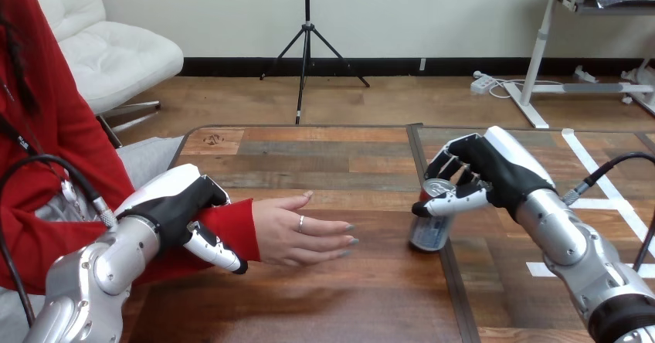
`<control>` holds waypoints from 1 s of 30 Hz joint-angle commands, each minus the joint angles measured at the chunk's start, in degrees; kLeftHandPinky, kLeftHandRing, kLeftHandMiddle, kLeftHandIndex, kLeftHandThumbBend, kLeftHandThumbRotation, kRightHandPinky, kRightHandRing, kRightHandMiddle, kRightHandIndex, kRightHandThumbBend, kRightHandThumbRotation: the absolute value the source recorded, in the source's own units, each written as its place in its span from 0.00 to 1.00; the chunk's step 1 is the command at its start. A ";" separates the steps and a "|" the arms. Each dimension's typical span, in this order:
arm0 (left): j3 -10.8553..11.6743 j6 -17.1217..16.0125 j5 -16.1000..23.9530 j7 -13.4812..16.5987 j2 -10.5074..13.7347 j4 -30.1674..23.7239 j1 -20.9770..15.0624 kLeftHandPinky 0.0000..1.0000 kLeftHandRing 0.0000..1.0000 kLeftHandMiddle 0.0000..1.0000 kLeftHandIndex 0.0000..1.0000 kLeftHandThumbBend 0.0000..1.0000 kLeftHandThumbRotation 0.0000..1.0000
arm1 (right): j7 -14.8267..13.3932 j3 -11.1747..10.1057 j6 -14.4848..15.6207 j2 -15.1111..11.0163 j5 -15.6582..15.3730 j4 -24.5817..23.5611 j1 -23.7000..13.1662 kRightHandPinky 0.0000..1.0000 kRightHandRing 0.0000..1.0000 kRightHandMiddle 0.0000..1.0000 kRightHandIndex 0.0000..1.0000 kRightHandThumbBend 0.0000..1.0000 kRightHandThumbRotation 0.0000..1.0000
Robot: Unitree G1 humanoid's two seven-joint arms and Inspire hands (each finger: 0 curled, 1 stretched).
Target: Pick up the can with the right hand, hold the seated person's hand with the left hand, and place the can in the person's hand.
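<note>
My right hand (494,171) reaches in from the right side of the wooden table (324,304) and is closed on the can (429,223). Its fingers (452,161) curl over the can's top rim from the far side, and its thumb (452,202) lies across the upper front of the can, so the can is pinched between them. The can is silver with a blue and red label. It stands right of the table's middle, on the dark seam (415,146) that runs away from me between two tabletop panels. It leans a little, its top tipped toward my right, and its base is down at the table surface.

My left hand (176,204) comes in from the lower left and sits over the person's wrist (232,231), which is covered by a red sleeve. The white back of my hand lies over the top of the sleeve, and my thumb (216,252) wraps down the near side of it to the sleeve's lower edge. The hand is clasped round the wrist; its other fingers are hidden behind the sleeve.

The person's hand (297,231) stretches out from the sleeve toward the right, low over the table, with its fingers straight and close together. It holds nothing. A strip of bare wood separates its fingertips from the can — the two are near, but apart
</note>
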 commanded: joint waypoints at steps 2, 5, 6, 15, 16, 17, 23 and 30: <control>2.75 -8.27 -4.24 8.58 -6.21 -9.20 -24.81 0.19 0.26 0.33 0.34 0.69 0.00 | -1.67 -0.93 -0.59 1.81 1.03 -10.50 -22.40 0.30 0.34 0.42 0.46 0.66 0.00; 2.71 -8.79 -4.47 8.74 -6.37 -9.06 -24.63 0.18 0.25 0.32 0.34 0.69 0.00 | -1.76 -0.93 -0.48 2.08 0.96 -10.67 -22.71 0.30 0.34 0.42 0.46 0.65 0.00; 2.71 -8.91 -4.55 8.78 -6.43 -9.06 -24.57 0.18 0.24 0.32 0.34 0.69 0.00 | -1.78 -0.95 -0.47 2.18 0.98 -10.72 -22.78 0.30 0.34 0.42 0.46 0.65 0.00; 2.53 -8.71 -5.00 8.48 -7.00 -9.44 -24.11 0.16 0.23 0.31 0.34 0.68 0.00 | -2.11 -0.83 -0.95 2.86 0.67 -11.06 -23.31 0.30 0.34 0.42 0.46 0.64 0.00; 2.51 -8.65 -5.01 8.44 -7.04 -9.49 -24.10 0.16 0.23 0.31 0.34 0.68 0.00 | -2.14 -0.82 -0.97 2.91 0.63 -11.05 -23.35 0.30 0.34 0.42 0.46 0.64 0.00; 2.46 -8.40 -4.99 8.31 -7.13 -9.67 -24.07 0.16 0.23 0.31 0.34 0.68 0.00 | -2.16 -0.80 -1.05 3.05 0.62 -11.00 -23.47 0.30 0.35 0.42 0.46 0.64 0.00; 2.11 -7.66 -4.57 8.10 -7.51 -10.38 -23.90 0.16 0.22 0.31 0.34 0.68 0.00 | -2.09 -0.73 -0.88 3.73 0.47 -11.37 -23.90 0.31 0.35 0.42 0.46 0.63 0.00; 1.77 -7.57 -4.09 8.17 -7.75 -10.81 -23.80 0.16 0.22 0.31 0.34 0.69 0.00 | -1.96 -0.74 -0.66 4.49 0.51 -11.97 -24.21 0.31 0.35 0.42 0.46 0.62 0.00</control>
